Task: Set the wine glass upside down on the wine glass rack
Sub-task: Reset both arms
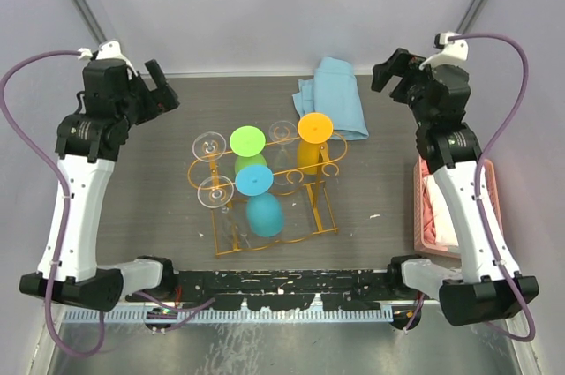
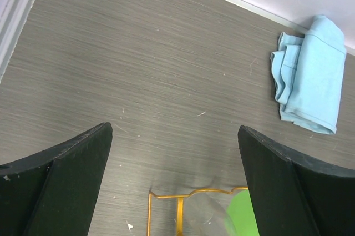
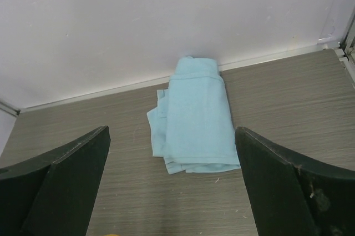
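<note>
A dark wood-grain table (image 1: 371, 190) was seen, closed in by pale walls. The left arm (image 1: 75, 198) and the right arm (image 1: 472, 207) were raised from its near edge, one at each side, well apart from everything in the middle.

The left gripper (image 1: 161, 84) was held high over the far left of the table. Its jaws were spread fully wide and nothing was held between them; in the left wrist view bare tabletop and a part of the rack with its glasses were framed between the fingers (image 2: 72, 180). The right gripper (image 1: 393, 71) was held high over the far right, likewise spread fully wide and empty, with the table and the back wall framed between its fingers (image 3: 66, 180).

The wine glass rack (image 1: 328, 163) was stood at the centre of the table. A pink basket (image 1: 417, 207) was set at the right edge, partly hidden by the right arm. A folded light-blue cloth (image 1: 335, 97) was laid near the back wall, just beyond the rack's far right end.

Glasses were hung upside down on the rack, feet uppermost: an orange glass (image 1: 315, 127) at the right end, a green glass (image 1: 247, 139) and a blue glass (image 1: 256, 183) in the middle, and two clear glasses (image 1: 209, 143) (image 1: 214, 190) at the left end. No glass was seen on the table itself.
</note>
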Available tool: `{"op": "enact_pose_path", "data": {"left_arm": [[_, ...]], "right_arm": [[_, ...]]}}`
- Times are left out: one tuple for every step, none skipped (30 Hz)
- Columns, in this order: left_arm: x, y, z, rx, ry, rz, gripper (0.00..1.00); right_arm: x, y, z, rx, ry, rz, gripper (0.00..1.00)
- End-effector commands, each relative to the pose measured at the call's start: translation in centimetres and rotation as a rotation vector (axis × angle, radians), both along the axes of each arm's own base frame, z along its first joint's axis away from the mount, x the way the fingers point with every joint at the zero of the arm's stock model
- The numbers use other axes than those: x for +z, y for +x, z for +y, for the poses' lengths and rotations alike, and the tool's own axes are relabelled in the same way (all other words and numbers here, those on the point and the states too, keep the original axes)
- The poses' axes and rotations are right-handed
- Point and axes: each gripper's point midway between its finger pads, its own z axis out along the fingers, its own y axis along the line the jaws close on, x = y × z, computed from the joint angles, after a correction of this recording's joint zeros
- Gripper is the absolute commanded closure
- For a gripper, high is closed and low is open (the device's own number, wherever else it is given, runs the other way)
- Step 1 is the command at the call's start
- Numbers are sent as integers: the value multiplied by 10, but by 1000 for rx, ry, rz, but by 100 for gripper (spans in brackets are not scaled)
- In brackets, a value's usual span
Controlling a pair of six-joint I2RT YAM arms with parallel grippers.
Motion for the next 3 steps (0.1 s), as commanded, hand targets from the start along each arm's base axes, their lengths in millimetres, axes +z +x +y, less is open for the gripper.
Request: {"op": "enact_pose_path", "data": {"left_arm": [[23, 6, -5, -18, -45, -90, 2], [24, 6, -5, -20, -47, -94, 2], [26, 5, -5, -23, -49, -98, 2]], "right_arm": [[21, -1, -7, -40, -16, -78, 0], [21, 0, -5, -33, -20, -77, 0], [21, 0, -5, -30, -20, -76, 0]]}}
